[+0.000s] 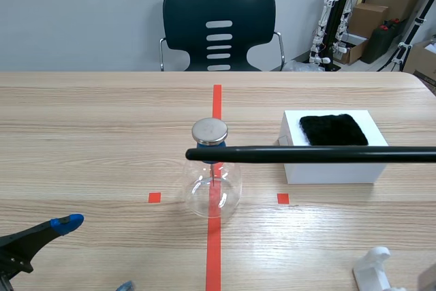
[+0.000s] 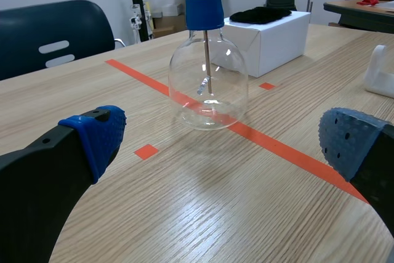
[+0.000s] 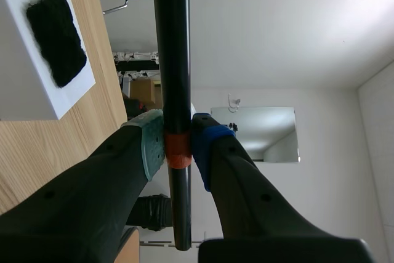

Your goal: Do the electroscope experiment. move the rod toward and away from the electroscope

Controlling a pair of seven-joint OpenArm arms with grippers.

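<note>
Rod point(image 1: 313, 155) hangs level, its tip beside the neck of the electroscope point(image 1: 212, 189), pinched by the right end effector point(image 3: 178, 146). Left end effector point(image 2: 225, 137) sits spread, low over the worktop point(image 1: 102, 134).

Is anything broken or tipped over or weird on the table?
Nothing stands out. The glass electroscope stands upright and whole. The right gripper holds the black rod level, with its tip by the electroscope's top. The black cloth lies flat on the white box.
</note>
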